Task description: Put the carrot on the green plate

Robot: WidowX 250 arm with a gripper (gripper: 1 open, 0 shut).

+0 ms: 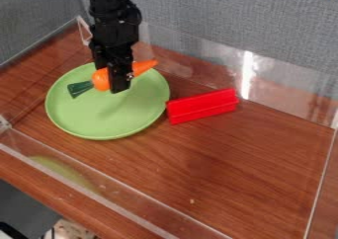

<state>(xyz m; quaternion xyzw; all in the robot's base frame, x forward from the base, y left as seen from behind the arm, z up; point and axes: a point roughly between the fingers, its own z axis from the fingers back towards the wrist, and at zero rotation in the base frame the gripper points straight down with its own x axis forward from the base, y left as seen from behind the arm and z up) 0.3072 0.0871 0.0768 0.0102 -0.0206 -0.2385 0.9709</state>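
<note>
One round flat lime-green plate (93, 113) lies on the brown wooden desk (238, 164), at about nine o'clock of the scene. One small orange glossy plastic carrot (133, 69) with a dark green stem end sits over the plate's far rim, at roughly one o'clock of it, clamped across its middle by the tool (118, 83). One red rectangular block (203, 106) lies at three o'clock of the plate. One black arm descends vertically, tool pointing down.
</note>
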